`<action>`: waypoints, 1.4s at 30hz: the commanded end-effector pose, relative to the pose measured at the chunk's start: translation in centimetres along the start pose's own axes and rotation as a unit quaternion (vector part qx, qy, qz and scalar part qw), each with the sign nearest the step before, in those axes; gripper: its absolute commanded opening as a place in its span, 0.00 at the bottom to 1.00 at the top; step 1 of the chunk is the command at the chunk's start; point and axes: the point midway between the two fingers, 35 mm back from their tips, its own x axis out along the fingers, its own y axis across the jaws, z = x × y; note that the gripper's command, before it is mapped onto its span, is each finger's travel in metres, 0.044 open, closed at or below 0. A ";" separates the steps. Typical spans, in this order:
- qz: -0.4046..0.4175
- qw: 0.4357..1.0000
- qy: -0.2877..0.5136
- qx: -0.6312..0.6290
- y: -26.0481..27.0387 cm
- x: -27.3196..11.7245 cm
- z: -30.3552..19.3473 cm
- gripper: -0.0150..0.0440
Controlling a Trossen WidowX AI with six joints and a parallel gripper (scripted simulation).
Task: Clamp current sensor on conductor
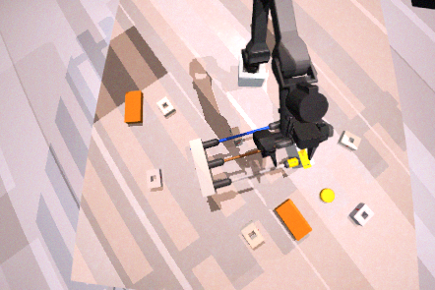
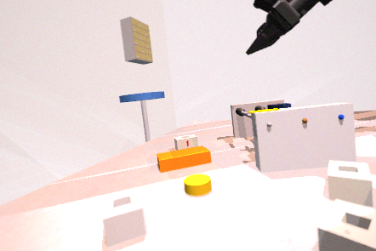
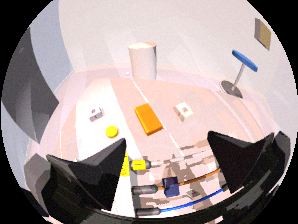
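Jaws stand wide open, holding nothing, right of centre from the top. We take the small piece by the blue cable, mid-frame, for our unclamped sensor; gripping, clamping, latching and release all remain.

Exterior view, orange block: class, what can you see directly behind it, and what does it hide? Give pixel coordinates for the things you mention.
Behind the orange block [image 1: 293,219] [image 2: 184,159] [image 3: 148,119] is a white block [image 1: 245,234] [image 2: 180,144] [image 3: 179,112] with a red mark. Its bottom edge, and the table there, are covered.
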 end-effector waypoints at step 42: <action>0.054 0.942 0.323 -0.072 -8.5 -0.4 -16.7 0.73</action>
